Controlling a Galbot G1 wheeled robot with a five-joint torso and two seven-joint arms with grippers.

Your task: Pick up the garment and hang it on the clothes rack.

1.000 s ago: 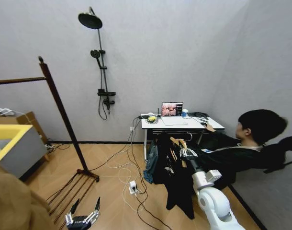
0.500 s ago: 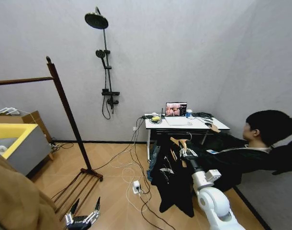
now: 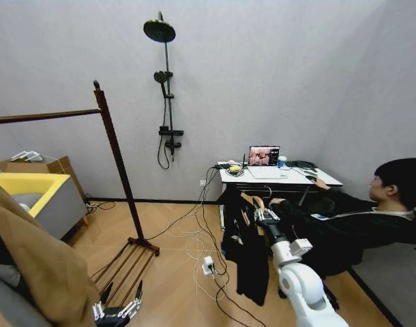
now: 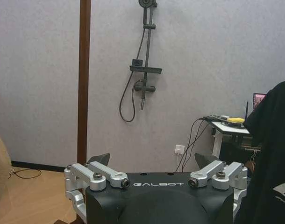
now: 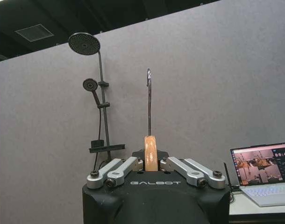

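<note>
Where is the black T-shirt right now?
In the head view the T-shirt hangs on its hanger, held up by the right gripper on the robot's right, in front of the desk and apart from the rack.

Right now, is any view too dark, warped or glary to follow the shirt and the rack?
Head view: evenly lit, edges bowed, so the rack leans; the shirt is a dark shape at the right gripper. Right wrist view: dark ceiling, hanger clear. Left wrist view: left gripper sharp, no glare.
</note>
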